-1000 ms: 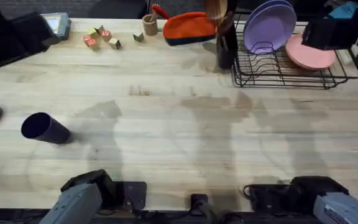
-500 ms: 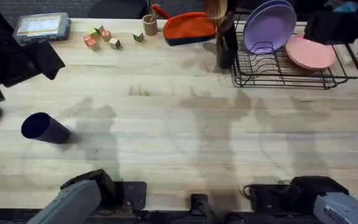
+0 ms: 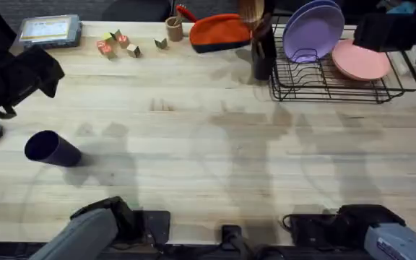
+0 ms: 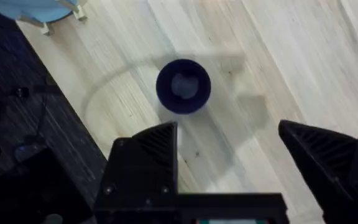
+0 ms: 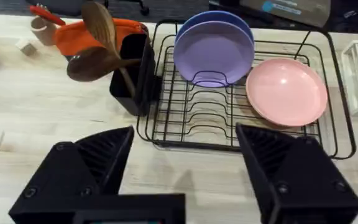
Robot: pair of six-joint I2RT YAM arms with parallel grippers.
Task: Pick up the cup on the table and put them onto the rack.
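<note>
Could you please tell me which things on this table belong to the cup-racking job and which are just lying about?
Part of the job:
- dark navy tumbler cup, standing upright
- black wire dish rack
- open left gripper above the cup

Just lying about:
- lilac plates and pink plate in the rack
- black utensil holder
- orange pouch
- small wooden blocks

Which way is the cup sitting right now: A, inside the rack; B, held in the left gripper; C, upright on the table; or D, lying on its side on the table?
C: the cup stands upright on the table, its open mouth showing in the overhead view, far from the rack, with the left gripper open above it and not touching.
</note>
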